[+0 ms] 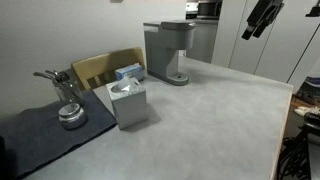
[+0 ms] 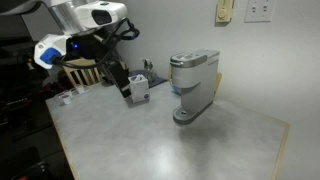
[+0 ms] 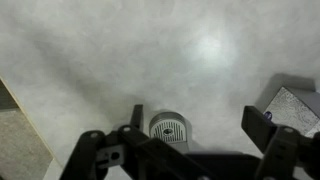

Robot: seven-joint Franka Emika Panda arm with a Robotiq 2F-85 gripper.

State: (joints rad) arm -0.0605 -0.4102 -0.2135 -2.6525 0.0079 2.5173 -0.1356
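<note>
My gripper hangs high above the grey table, open, with nothing between its dark fingers. Below it in the wrist view lies a round grille, the drip tray of the grey coffee machine. The machine stands at the table's back in both exterior views. A grey tissue box sits beside it, and a grey corner shows at the wrist view's right. In the exterior views the gripper is up in the air, touching nothing.
A dark cloth at one table end carries a shiny metal item. A wooden chair and a blue box stand behind the tissue box. Wall switch plates sit above the machine. The table edge shows at left.
</note>
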